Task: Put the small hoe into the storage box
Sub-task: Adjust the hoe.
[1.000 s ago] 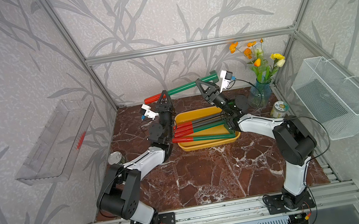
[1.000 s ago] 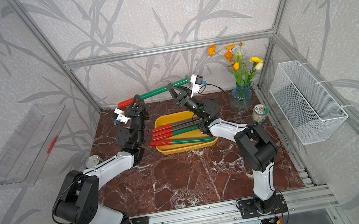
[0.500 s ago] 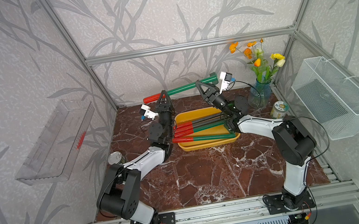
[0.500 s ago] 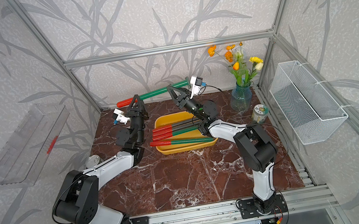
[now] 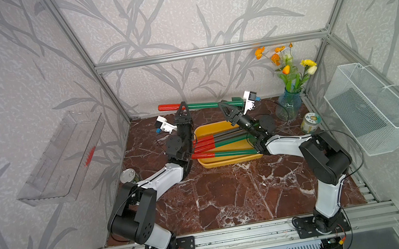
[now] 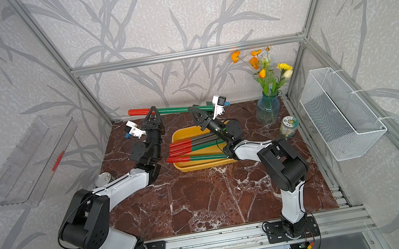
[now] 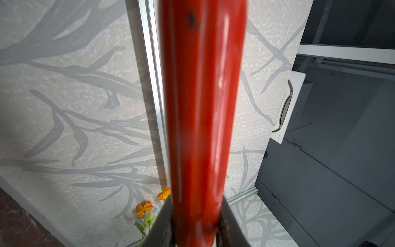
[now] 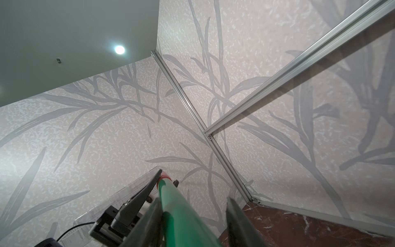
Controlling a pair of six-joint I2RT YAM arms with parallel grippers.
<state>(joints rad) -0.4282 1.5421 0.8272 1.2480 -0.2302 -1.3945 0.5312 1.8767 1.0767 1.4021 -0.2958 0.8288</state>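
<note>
Top view gives us the layout: the storage box (image 5: 226, 161) sits mid-table with four red-handled tools (image 5: 223, 141) lying in it, and the small hoe (image 5: 201, 106) is not among them. It hangs in the air past the box's far rim, red grip to the left, green end to the right. The left gripper (image 5: 183, 105) is still clamped on the red grip. The right gripper (image 8: 193, 201) has just let go: its jaws now stand apart, the green shaft against one finger with a clear gap to the other. Since a second ago the hoe's right end has sagged from raised to roughly level. We judge that the left arm alone now carries the hoe and has yet to lower it into the box.
</note>
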